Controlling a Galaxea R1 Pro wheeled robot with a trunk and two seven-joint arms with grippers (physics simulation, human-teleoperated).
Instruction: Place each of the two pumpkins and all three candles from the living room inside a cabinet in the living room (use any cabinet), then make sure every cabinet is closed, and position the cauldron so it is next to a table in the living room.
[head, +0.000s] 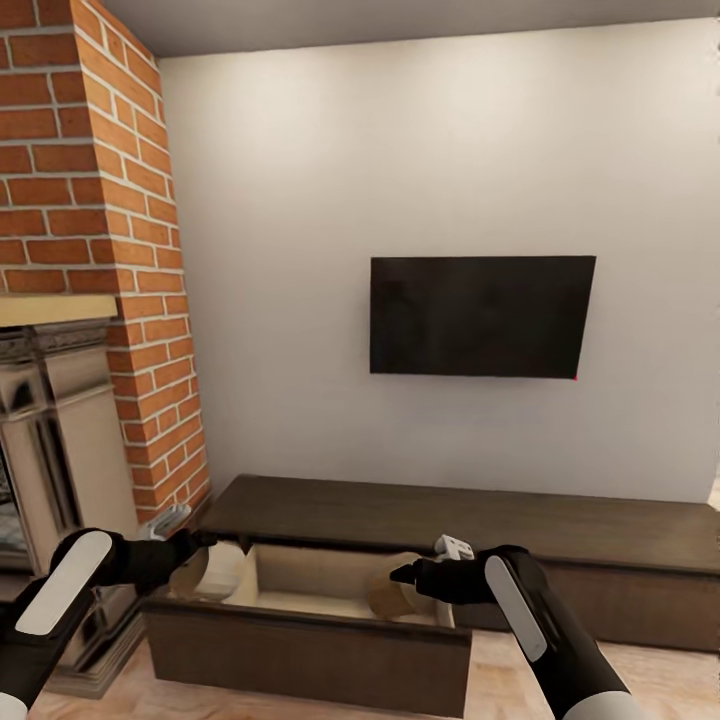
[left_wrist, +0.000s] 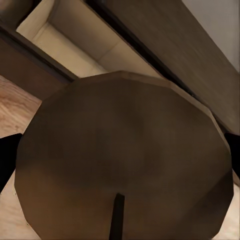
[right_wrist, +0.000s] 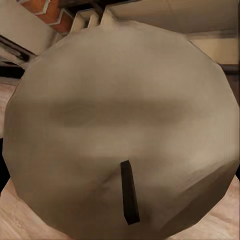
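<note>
**A:** Where are your claws?

**B:** Your left claw (head: 196, 549) is clamped on a thick, round, brownish candle (left_wrist: 125, 155) with a short dark wick; its dark fingers (left_wrist: 6, 161) press both sides. You hold it over the left end of the pulled-out, pale-lined drawer (head: 300, 645).

**A:** And the right?

**B:** Your right claw (head: 406, 575) is closed around a second fat, round, beige candle (right_wrist: 120, 120), wick end facing the wrist camera, low at the drawer's right end.

**A:** Where is the cabinet?

**B:** The long, low, dark-brown wooden cabinet (head: 560, 530) stands against the white wall straight ahead of you, under the black flat wall-mounted screen (head: 480, 315). The open drawer is at its left end, just beside the red-brick chimney (head: 100, 200) and the ornate fireplace surround (head: 60, 420). Light wooden floor (head: 630, 675) lies in front of it.
</note>
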